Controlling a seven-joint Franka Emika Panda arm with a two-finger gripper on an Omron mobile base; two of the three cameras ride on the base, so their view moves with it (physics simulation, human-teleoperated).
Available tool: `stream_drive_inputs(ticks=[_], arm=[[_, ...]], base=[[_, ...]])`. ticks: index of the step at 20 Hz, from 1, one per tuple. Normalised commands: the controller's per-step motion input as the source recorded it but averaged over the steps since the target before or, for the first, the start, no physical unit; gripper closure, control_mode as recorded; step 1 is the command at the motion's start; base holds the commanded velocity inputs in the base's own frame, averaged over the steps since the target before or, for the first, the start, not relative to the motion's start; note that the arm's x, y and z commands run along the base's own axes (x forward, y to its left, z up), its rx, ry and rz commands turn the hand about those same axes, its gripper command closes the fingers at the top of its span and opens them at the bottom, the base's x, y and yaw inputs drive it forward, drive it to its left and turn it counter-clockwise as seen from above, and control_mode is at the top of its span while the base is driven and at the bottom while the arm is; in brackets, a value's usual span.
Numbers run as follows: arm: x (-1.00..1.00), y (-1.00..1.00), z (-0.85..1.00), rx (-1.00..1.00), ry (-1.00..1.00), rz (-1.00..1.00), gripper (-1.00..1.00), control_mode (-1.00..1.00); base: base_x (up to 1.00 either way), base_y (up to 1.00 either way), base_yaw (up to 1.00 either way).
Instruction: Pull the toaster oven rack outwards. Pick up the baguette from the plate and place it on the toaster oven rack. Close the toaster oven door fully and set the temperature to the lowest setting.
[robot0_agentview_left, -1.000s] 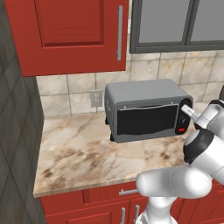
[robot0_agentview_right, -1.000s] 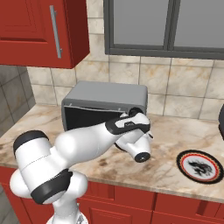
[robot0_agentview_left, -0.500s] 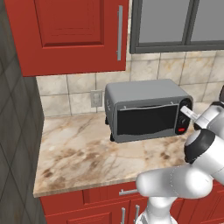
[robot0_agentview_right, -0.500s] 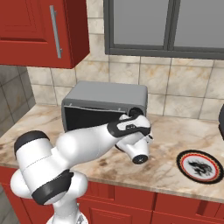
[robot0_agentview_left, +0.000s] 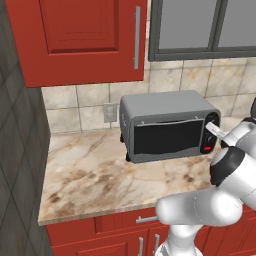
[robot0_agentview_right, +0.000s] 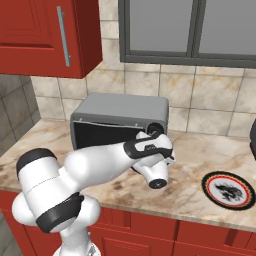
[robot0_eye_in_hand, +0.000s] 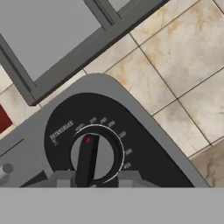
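Observation:
The toaster oven stands on the counter against the tiled wall, and the toaster oven door of dark glass is closed flat against its front. My gripper reaches the black control strip at the oven's right end, above the red light. In the hand view the gripper is open around the temperature knob, whose black bar with a red dot points up toward the dial's numbers. The oven and my hand also appear in the right base view. The rack and the baguette are hidden.
A round plate with a red rim and dark pattern lies on the marble counter to the oven's right. A wall socket sits left of the oven. Red cabinets and a grey-framed window hang above.
My hand has rolled slightly on the knob. The oven, door and plate stay where they were.

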Motion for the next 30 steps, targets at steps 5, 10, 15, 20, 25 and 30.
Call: stream_drive_inputs(ticks=[5,10,15,20,25,30], arm=[[0.23,0.00,0.45,-0.28,0.00,-0.06,1.00,-1.00],[0.19,0.00,0.39,-0.32,0.00,-0.08,1.00,-1.00],[0.20,0.00,0.32,-0.32,0.00,-0.09,1.00,-1.00],[0.28,0.02,0.35,-0.29,-0.03,-0.08,1.00,-1.00],[0.28,0.04,0.32,-0.29,-0.04,-0.07,1.00,-1.00],[0.27,0.03,0.31,-0.29,0.00,-0.06,1.00,-1.00]], base=[[0.00,0.00,0.00],[0.00,0.00,0.00],[0.00,0.00,0.00],[0.00,0.00,0.00],[0.00,0.00,0.00],[0.00,0.00,0.00]])
